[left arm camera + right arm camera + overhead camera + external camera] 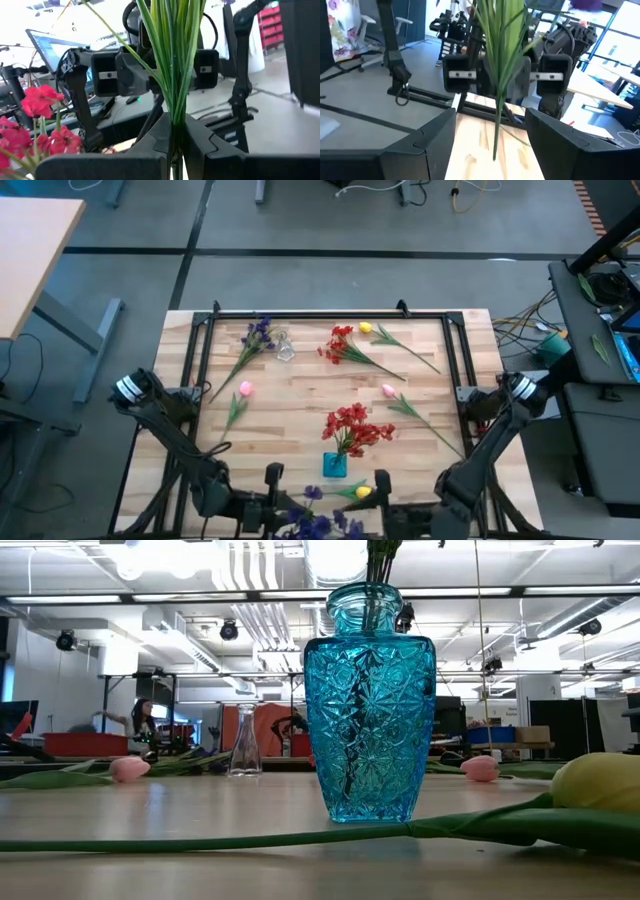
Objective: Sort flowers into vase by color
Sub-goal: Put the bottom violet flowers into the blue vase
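My left gripper (175,147) is at the table's near edge, shut on an upright purple cluster (318,523). Its blooms rise toward the high camera. My right gripper (492,150) faces it from the right, open, and the cluster's stem end (494,156) hangs in the wide gap between its fingers, touching neither. A blue vase (334,464) holds red flowers (352,427). The clear vase (285,348) stands by the far edge. Lying flat on the table are a purple cluster (258,335), a red cluster (340,345), two yellow tulips (366,328) (362,492) and two pink tulips (245,389) (388,390). My left gripper pinches the purple cluster's bundle of green stems and leaves (174,117) between its two fingers, low on the bundle. The fingers lie level, across the stems. The cluster stands upright in the hold, leaves fanning out above the fingers, lifted clear of the table.
The near yellow tulip's stem (250,838) lies across the table in front of the blue vase (370,700). A black frame (330,314) borders the tabletop at the far edge and sides. Bare wood lies between the vases. People and equipment show in the room beyond the table.
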You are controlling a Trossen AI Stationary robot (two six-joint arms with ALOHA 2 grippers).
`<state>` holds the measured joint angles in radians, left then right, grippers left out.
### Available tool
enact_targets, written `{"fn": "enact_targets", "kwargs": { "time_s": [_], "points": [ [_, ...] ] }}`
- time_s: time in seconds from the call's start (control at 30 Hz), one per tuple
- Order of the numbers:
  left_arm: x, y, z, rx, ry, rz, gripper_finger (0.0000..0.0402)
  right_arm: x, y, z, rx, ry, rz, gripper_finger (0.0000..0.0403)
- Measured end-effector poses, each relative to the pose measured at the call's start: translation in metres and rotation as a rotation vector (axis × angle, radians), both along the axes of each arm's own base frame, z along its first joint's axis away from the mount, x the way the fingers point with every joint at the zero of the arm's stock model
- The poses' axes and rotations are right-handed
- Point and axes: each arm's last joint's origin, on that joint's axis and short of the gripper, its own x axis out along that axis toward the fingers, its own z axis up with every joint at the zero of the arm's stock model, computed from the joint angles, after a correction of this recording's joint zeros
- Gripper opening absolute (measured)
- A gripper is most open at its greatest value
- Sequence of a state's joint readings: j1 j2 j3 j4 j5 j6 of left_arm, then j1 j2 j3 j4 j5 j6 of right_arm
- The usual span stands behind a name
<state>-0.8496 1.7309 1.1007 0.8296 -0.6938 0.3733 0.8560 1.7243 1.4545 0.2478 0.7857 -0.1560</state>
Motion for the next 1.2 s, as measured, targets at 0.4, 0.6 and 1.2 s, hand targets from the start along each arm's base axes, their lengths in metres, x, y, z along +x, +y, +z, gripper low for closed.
{"fn": "enact_targets", "kwargs": {
  "time_s": [0.4, 0.6, 1.2],
  "points": [
    [0.023, -0.004, -0.011, -0.014, -0.020, 0.038, 0.0006, 0.033, -0.004, 0.008, 0.065, -0.011, 0.070, 0.0283],
    [0.034, -0.006, -0.015, -0.017, -0.018, 0.056, 0.0006, 0.039, -0.010, 0.008, 0.065, -0.011, 0.066, 0.0271],
    [0.039, -0.001, -0.015, -0.114, 0.002, 0.156, 0.0120, 0.039, -0.012, 0.007, 0.050, -0.004, 0.053, 0.0019]
  ]
}}
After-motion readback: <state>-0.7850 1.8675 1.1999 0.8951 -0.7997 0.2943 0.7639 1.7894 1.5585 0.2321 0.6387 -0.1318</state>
